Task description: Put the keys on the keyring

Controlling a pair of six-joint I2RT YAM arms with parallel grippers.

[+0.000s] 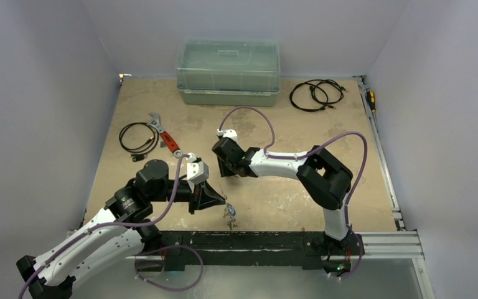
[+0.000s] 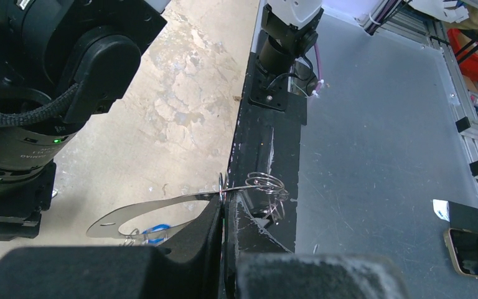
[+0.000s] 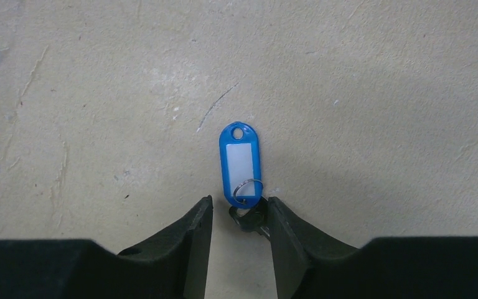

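Keyring (image 2: 155, 207) first: the left tool (image 2: 223, 208) has its jaws pressed together on the thin metal band. It holds the band up off the table (image 3: 379, 93) near the front edge, with the long curve sticking out to one side. I take that as deliberate, since a free, steady stretch of ring gives the other arm something to thread onto. A few small wire loops (image 2: 266, 185) sit on the band right beside the pinch; whether keys hang from them I cannot tell from here.

The right tool (image 3: 238, 208) is low over the table with its jaws apart, one either side of the dark head of a key (image 3: 251, 219). The key lies flat, and its blue tag (image 3: 241, 159) points away from the tool. Going for the head rather than the tag looks sensible, as it leaves the key's little ring clear for hooking. This key is not yet lifted.
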